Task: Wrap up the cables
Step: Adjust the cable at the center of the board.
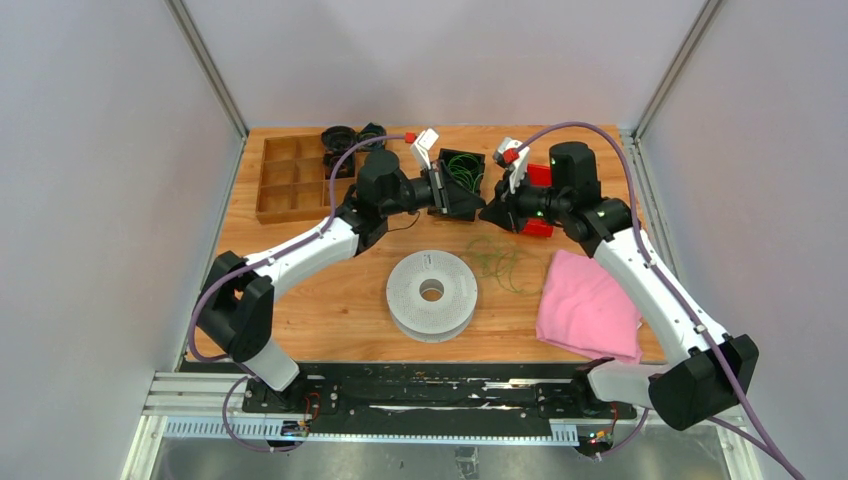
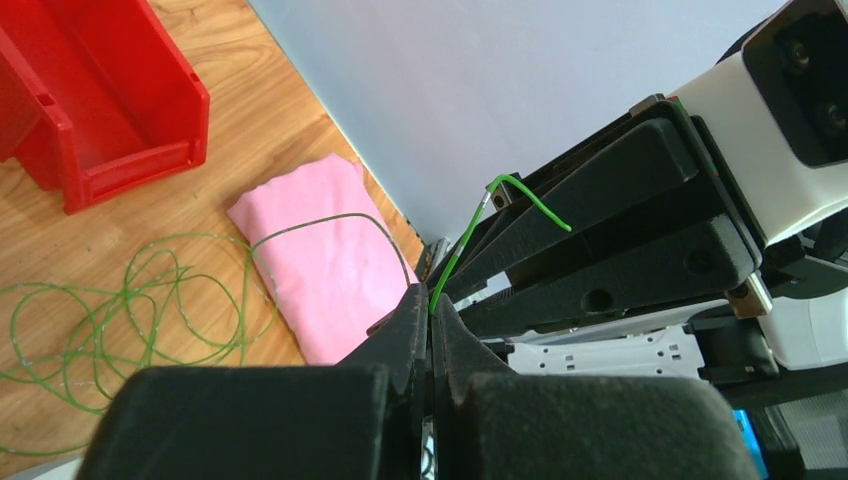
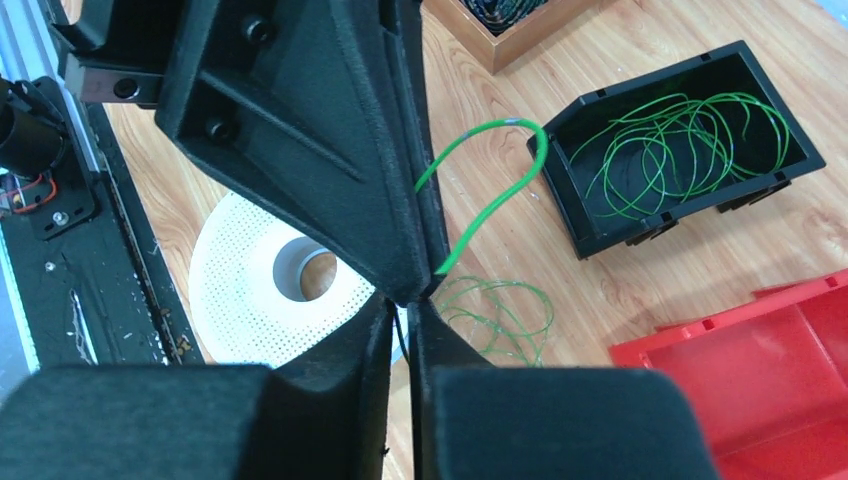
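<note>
The top camera looks steeply down from high behind the near edge of the table [image 1: 330, 300], far enough back to hold all of it, with the white spool [image 1: 432, 294] near centre. Both wrist cameras sit well above the table, beyond the spool. The left one faces right; the right one faces left and catches the spool itself. All three views share the loose cables [image 1: 500, 262] just right of the spool.

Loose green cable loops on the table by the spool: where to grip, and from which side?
Come straight down on the loose green cable loops, closing the fingers across a spot where several strands overlap. They lie flat on the table and are very thin, so a sideways approach would likely just push them. The side away from the pink cloth looks denser, so it is probably the best spot.
</note>
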{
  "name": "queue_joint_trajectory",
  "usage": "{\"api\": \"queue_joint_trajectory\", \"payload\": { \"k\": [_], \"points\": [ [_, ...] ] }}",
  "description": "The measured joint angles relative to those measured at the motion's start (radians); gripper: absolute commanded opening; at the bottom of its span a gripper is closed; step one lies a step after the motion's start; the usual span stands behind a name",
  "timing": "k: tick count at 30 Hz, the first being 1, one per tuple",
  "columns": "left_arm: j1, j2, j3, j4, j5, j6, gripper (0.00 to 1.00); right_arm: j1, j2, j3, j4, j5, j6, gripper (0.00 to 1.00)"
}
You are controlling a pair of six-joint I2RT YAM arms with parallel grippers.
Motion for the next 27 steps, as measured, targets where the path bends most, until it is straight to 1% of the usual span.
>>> {"api": "queue_joint_trajectory", "payload": {
  "k": [1,4,11,18,20,23,27],
  "points": [
    [0.0,0.0,-0.001,0.002,0.001,-0.004,0.02,0.0,0.0,-0.002,0.0,0.006,-0.003,0.01],
    [0.001,0.0,-0.007,0.005,0.001,-0.008,0.09,0.0,-0.001,-0.01,0.005,0.013,-0.016,0.01],
    [0.0,-0.002,-0.017,0.019,0.001,0.022,0.38,0.003,-0.013,-0.037,-0.023,-0.019,-0.075,0.01],
    [0.005,-0.023,-0.017,0.024,0.002,0.094,0.62,0.003,-0.022,-0.038,-0.086,-0.054,-0.138,0.01],
    [0.01,-0.037,-0.017,0.01,0.005,0.13,0.65,0.003,-0.026,-0.039,-0.101,-0.056,-0.159,0.01],
    [0.019,-0.069,-0.016,-0.026,0.015,0.209,0.66,0.003,-0.032,-0.043,-0.134,-0.065,-0.186,0.01],
    [0.024,-0.09,-0.016,-0.048,0.026,0.284,0.65,0.003,-0.035,-0.045,-0.167,-0.085,-0.217,0.01]
  ]
}}
